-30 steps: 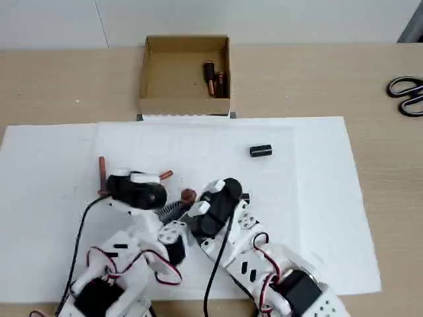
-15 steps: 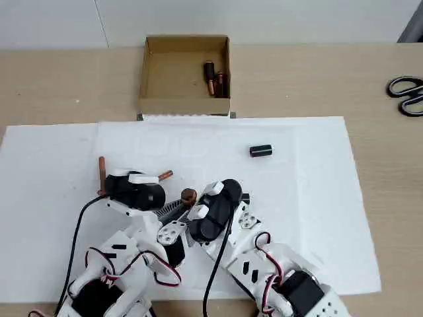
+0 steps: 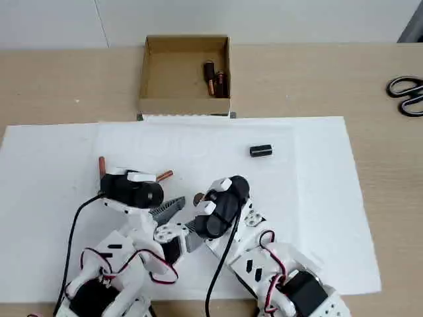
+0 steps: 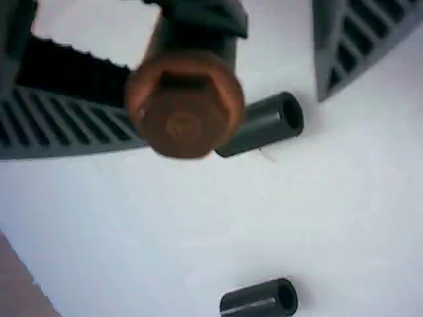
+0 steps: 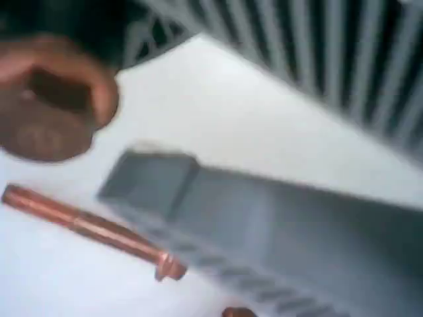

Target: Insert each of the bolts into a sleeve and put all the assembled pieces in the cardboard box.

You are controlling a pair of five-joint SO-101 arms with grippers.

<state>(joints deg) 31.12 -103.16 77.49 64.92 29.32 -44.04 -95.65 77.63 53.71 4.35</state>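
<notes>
My right gripper [image 3: 202, 199] is shut on a copper bolt [image 4: 185, 105], whose hexagonal head [image 3: 197, 197] points at the left arm. My left gripper [image 3: 184, 221] stands open, its grey ribbed fingers [image 4: 66, 125] on either side of that bolt head without touching it. Two black sleeves [image 4: 264, 122] [image 4: 259, 298] lie on the white paper beyond; one sleeve [image 3: 261, 150] lies to the right of centre. Two loose bolts [image 3: 101, 165] [image 3: 164, 175] lie beside the left arm. The cardboard box [image 3: 155, 72] at the back holds assembled pieces [image 3: 213, 78].
A white paper sheet [image 3: 317, 198] covers the wooden table's front half. Scissors [image 3: 406, 94] lie at the far right edge. Both arms crowd the front centre; a black cable [image 3: 76, 238] trails from the left arm.
The bolt head has shifted slightly right with the right gripper. The left gripper has drawn back from it, its fingers now apart from the bolt.
</notes>
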